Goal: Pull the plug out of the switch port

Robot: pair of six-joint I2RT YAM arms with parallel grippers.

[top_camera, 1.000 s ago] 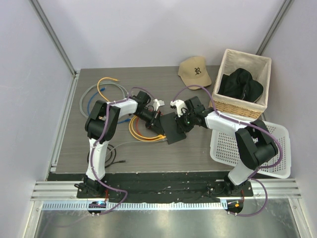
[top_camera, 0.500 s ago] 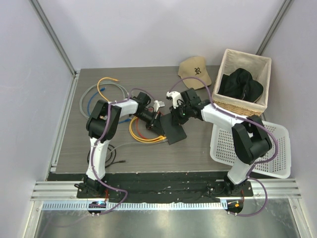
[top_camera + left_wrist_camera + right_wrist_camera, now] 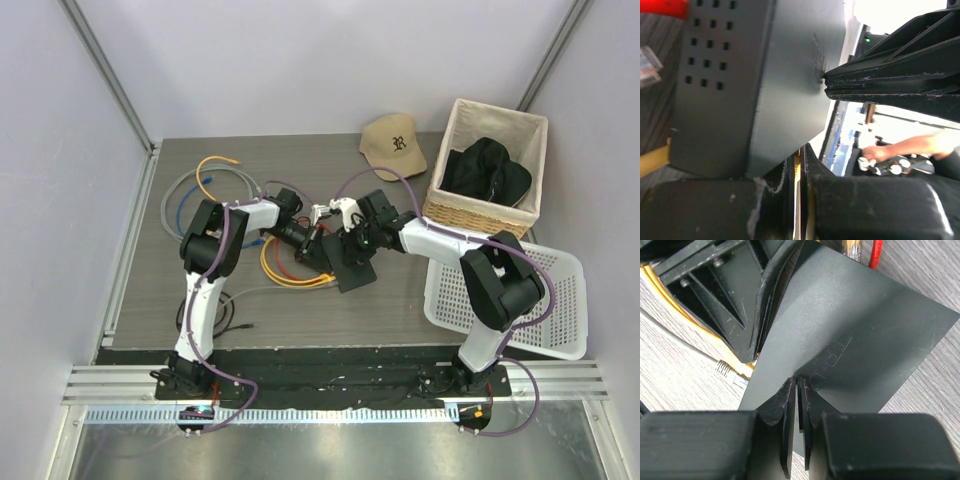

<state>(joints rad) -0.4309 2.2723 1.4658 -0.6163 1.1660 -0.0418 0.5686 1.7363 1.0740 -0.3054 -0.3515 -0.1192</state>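
The left pincer (image 3: pixel 799 162) is closed tight, its tips at the edge of the switch (image 3: pixel 352 265). The right pincer (image 3: pixel 798 387) is closed too, its tips pressing on the flat black top. The switch lies mid-table (image 3: pixel 390 312), just beside a coiled yellow cable (image 3: pixel 300 283).

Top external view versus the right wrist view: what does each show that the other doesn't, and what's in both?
Only the top view shows the tan cap, the wicker basket and the white basket. Only the wrist view shows raised lettering on the switch and a loose clear connector. Both show the switch touched by the left fingers and right fingers, beside a yellow cable.
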